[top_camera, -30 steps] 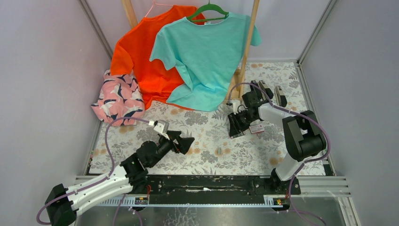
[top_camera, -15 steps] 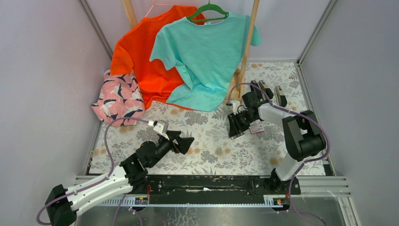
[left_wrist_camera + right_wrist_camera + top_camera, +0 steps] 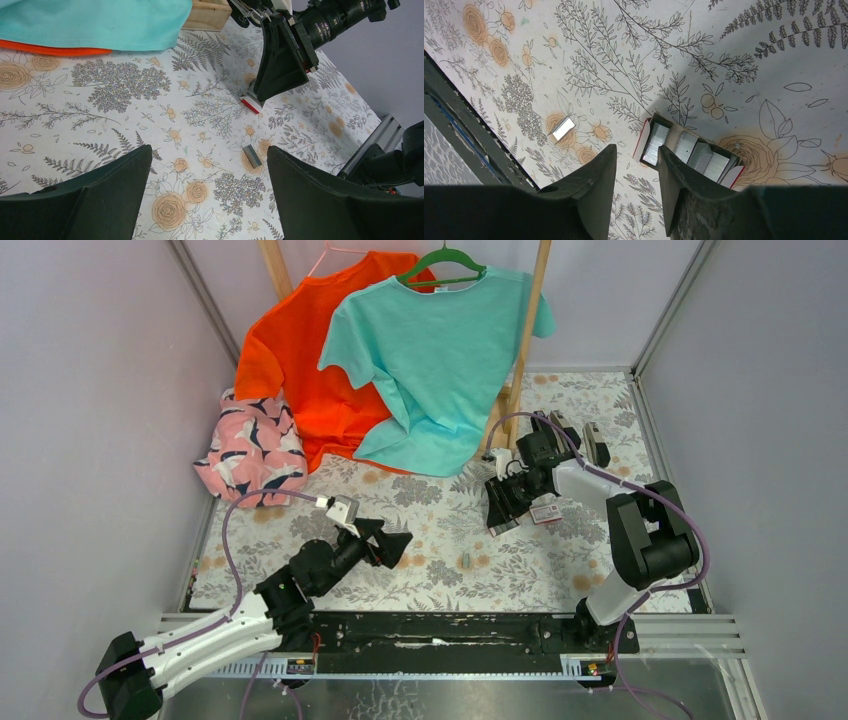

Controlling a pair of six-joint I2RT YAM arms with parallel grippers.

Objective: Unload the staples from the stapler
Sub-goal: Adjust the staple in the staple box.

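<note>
Along the near edge of the table (image 3: 300, 585) with its floral cover, the two arm bases sit on a black rail. Just beyond it, toward the left, the left gripper (image 3: 395, 542) (image 3: 209, 150) hangs low over the cover, its black fingers (image 3: 100, 192) spread wide with nothing between them.

Right of that gripper, near the middle of the near edge, a short silvery strip of joined staples (image 3: 465, 560) (image 3: 252, 155) (image 3: 562, 128) lies flat on an orange rose print, apart from both grippers.

Farther in and to the right, a small white cardboard box with red sides (image 3: 546, 513) (image 3: 251, 103) (image 3: 646, 131) lies open, with several silvery staple strips (image 3: 686, 150) packed side by side inside. The right gripper (image 3: 497, 512) (image 3: 636, 150) points down at its left end, jaws partly apart and holding nothing; I cannot tell whether a fingertip touches the box.

Behind the right arm, toward the far right corner, lies a black stapler (image 3: 594, 444), partly hidden. Across the far edge stands a light wooden rack (image 3: 530, 330) carrying a teal T-shirt (image 3: 430, 360) and an orange T-shirt (image 3: 300, 370), while a pink patterned cloth (image 3: 250, 450) is bunched at the far left.
</note>
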